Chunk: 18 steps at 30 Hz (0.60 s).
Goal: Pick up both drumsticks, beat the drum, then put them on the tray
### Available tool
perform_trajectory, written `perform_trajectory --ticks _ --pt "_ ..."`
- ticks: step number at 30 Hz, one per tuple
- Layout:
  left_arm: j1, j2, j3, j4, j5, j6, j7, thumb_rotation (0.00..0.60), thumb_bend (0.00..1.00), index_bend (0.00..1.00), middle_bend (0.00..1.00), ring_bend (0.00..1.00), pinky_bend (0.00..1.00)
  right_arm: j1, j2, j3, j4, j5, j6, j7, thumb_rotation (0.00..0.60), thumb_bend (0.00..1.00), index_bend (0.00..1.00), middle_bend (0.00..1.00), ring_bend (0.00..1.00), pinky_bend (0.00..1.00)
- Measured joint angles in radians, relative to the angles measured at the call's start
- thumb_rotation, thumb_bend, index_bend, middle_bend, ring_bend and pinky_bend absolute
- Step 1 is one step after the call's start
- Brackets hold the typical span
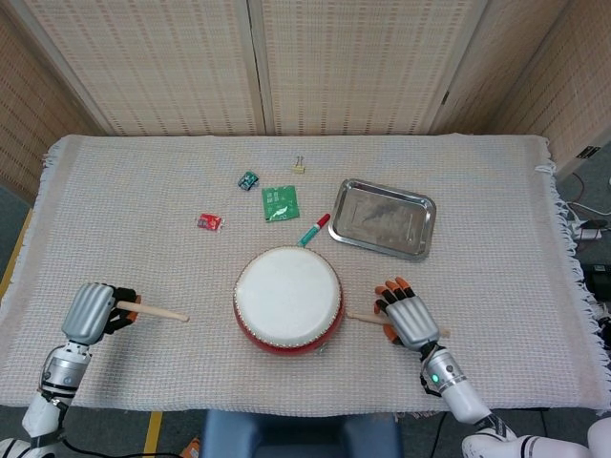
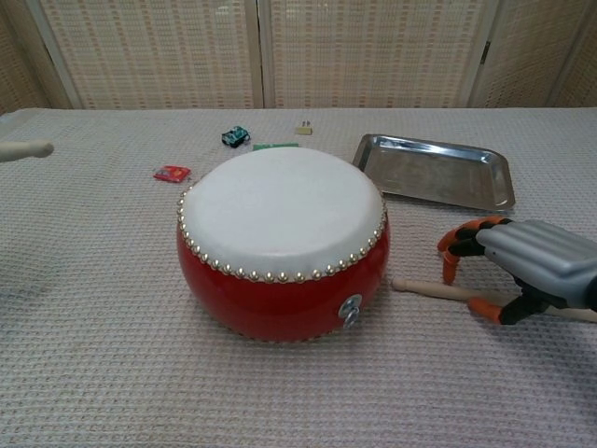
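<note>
Red-bodied drum [image 1: 287,300] is sitting at the near centre of the cloth-covered table [image 1: 496,229] in the head view, with the metal tray [image 1: 382,218] lying behind and to its right. Left hand [image 1: 91,312] is gripping one drumstick [image 1: 153,310]; right hand [image 1: 409,318] is arching over the other drumstick [image 1: 364,319]. In the chest view, that hand's fingers [image 2: 454,246] are curving around the stick lying on the cloth, whether clasping it cannot be told.

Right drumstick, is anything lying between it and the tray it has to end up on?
Nothing visible does. The right drumstick lies beside the drum under the right hand; only bare cloth separates it from the tray.
</note>
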Motion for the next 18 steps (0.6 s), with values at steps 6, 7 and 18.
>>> perform_trajectory --ticks 6,7,18 --pt "0.002 0.001 0.002 0.005 0.001 -0.001 -0.007 0.6 0.73 1.0 1.0 1.0 1.0 -0.003 -0.027 0.003 0.029 -0.005 -0.005 0.017 0.6 0.33 0.45 0.15 0.0 0.06" --pt "0.002 0.002 0.002 0.006 0.0 -0.001 -0.008 0.6 0.73 1.0 1.0 1.0 1.0 -0.005 -0.03 0.002 0.032 -0.008 -0.003 0.02 0.6 0.32 0.45 0.15 0.0 0.06" --pt "0.007 0.001 0.003 0.01 0.001 0.004 -0.017 0.6 0.72 1.0 1.0 1.0 1.0 -0.02 -0.051 0.01 0.061 -0.025 0.019 0.077 0.6 0.31 0.61 0.18 0.0 0.06"
